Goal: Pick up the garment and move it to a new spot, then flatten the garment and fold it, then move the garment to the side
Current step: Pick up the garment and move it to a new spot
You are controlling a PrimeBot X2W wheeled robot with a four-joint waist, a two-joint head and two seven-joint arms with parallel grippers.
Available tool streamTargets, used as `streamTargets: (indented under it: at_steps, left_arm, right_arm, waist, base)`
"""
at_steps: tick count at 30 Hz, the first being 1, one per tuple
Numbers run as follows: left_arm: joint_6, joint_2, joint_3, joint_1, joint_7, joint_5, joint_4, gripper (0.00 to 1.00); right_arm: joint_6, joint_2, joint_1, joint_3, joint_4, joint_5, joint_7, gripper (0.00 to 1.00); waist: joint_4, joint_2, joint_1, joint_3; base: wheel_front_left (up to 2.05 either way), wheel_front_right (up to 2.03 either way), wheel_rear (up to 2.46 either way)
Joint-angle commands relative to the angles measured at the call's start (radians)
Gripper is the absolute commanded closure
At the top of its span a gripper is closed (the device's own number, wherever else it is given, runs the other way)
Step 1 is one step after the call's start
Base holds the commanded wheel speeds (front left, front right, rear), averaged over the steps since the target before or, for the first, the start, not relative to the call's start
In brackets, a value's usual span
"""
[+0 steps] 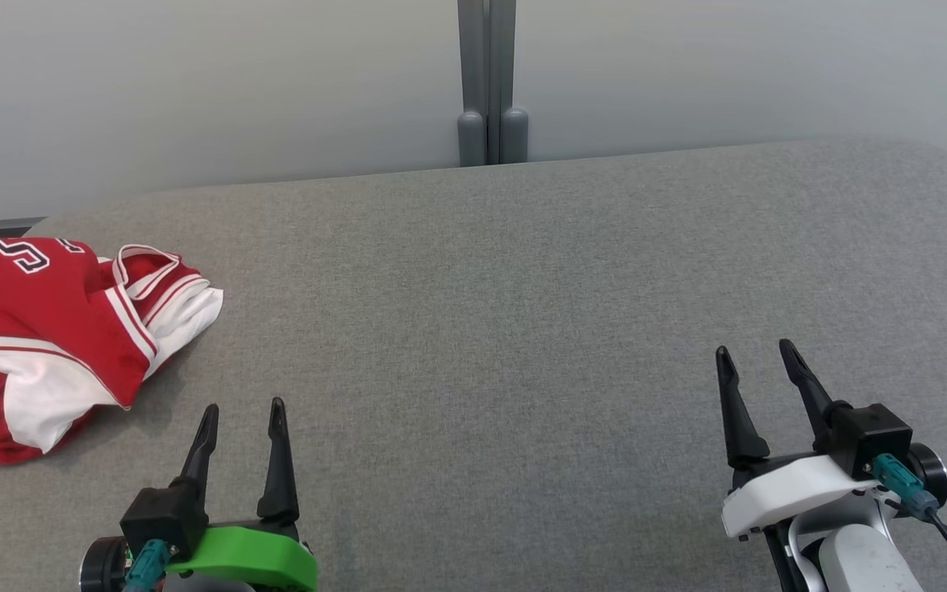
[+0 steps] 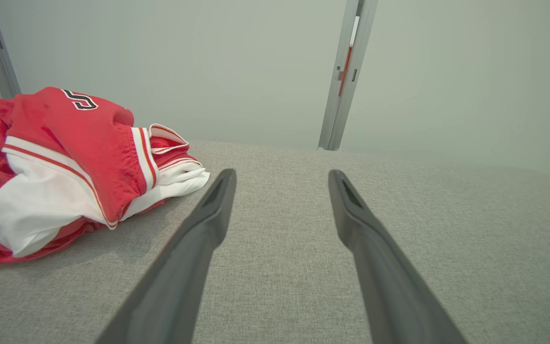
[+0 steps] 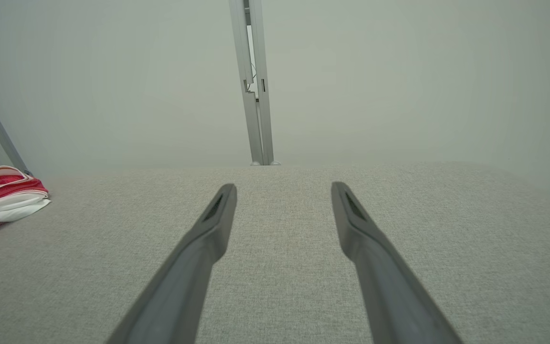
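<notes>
A crumpled red and white garment point(image 1: 54, 337) with dark numerals lies in a heap at the far left of the grey padded surface point(image 1: 506, 312). My left gripper point(image 1: 243, 405) hovers open near the front edge, just right of the heap and apart from it. In the left wrist view the garment point(image 2: 74, 162) sits left of my open left gripper point(image 2: 282, 177). Over at the front right, my right gripper point(image 1: 757, 349) stands open with nothing between its fingers. The right wrist view catches a corner of the garment point(image 3: 3, 200) at the far left, well away from the right gripper point(image 3: 283, 188).
A pale wall runs behind the surface, with a grey vertical post point(image 1: 488, 82) at its middle. The surface's back edge curves down at both far corners. The garment overhangs or reaches the left edge.
</notes>
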Motion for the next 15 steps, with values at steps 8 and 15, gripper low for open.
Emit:
streamTargets:
  at_steps: [8,15]
  left_arm:
    - [0.005,0.007,-0.003,0.010,-0.001,-0.016,0.006,0.00]
    - [0.005,0.007,-0.011,-0.006,-0.001,-0.007,0.008,0.00]
  right_arm:
    - [0.000,-0.004,-0.003,0.002,-0.006,0.000,-0.003,0.00]
    - [0.000,-0.004,0.011,-0.007,-0.010,-0.008,-0.003,0.00]
  waist:
    - [-0.001,0.0000,-0.0001,0.007]
    - [0.032,0.0000,-0.0001,0.007]
  base:
    - [0.00,0.00,0.00]
    - [0.00,0.00,0.00]
